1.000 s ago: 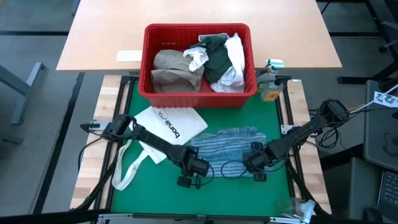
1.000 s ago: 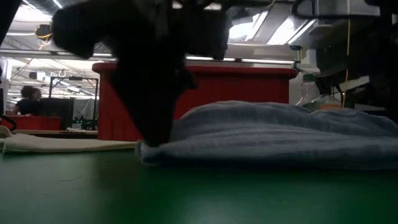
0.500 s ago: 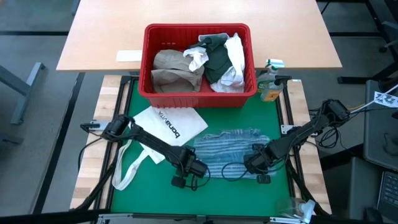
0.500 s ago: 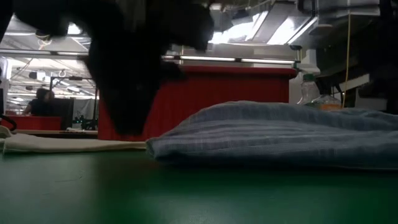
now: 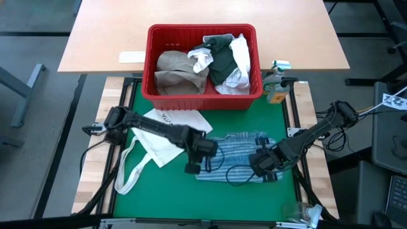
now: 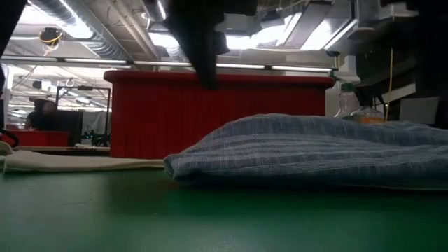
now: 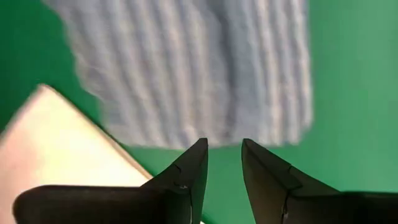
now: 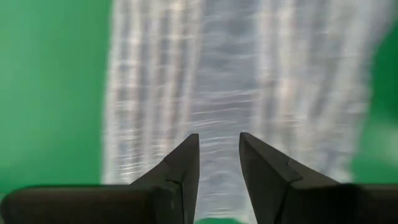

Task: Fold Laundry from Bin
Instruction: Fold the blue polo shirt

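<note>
A folded blue-striped cloth (image 5: 236,156) lies flat on the green mat (image 5: 159,197), in front of the red bin (image 5: 202,95). The bin holds a tan shirt (image 5: 178,70), a dark top (image 5: 222,60) and white pieces (image 5: 240,54). My left gripper (image 5: 196,164) hangs open above the cloth's left edge (image 7: 186,68), pointing down. My right gripper (image 5: 264,170) hangs open above the cloth's right part (image 8: 217,81), also pointing down. Both gaps are empty. In the low view the cloth (image 6: 315,150) rests in a low mound on the mat.
A white tote bag (image 5: 173,130) with long straps (image 5: 130,172) lies on the mat left of the cloth, and its corner (image 7: 56,149) shows in the left wrist view. A bottle (image 5: 276,89) stands at the mat's far right corner. A paper slip (image 5: 131,57) lies beside the bin.
Both grippers have risen off the striped cloth's near edge. The left one has also gone toward the far edge, over the cloth's left side. The cloth stays flat where it was.
</note>
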Tool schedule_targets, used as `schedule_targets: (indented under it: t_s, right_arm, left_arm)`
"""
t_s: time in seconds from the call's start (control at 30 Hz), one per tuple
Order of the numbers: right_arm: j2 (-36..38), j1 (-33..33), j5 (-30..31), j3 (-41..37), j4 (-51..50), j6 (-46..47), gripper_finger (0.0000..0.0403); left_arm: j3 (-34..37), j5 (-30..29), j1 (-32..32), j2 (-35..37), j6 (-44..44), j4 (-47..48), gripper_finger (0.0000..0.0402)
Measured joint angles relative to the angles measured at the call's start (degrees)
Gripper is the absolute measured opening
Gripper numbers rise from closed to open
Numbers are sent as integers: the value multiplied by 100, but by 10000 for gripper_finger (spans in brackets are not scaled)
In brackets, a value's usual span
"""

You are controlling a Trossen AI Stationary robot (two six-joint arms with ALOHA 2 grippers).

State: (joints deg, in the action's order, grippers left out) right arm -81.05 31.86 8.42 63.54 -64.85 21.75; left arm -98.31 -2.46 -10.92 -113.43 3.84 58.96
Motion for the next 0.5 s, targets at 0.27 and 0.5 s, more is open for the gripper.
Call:
schedule_targets:
  t_s: [0.27, 0.5]
  right_arm:
    - [54, -226, 327, -549, 296, 231, 114]
    - [37, -226, -554, -1654, 2055, 261, 114]
  left_arm:
    - [397, 54, 605, -76, -278, -1015, 94]
    - [1407, -202, 804, -76, -356, -2112, 94]
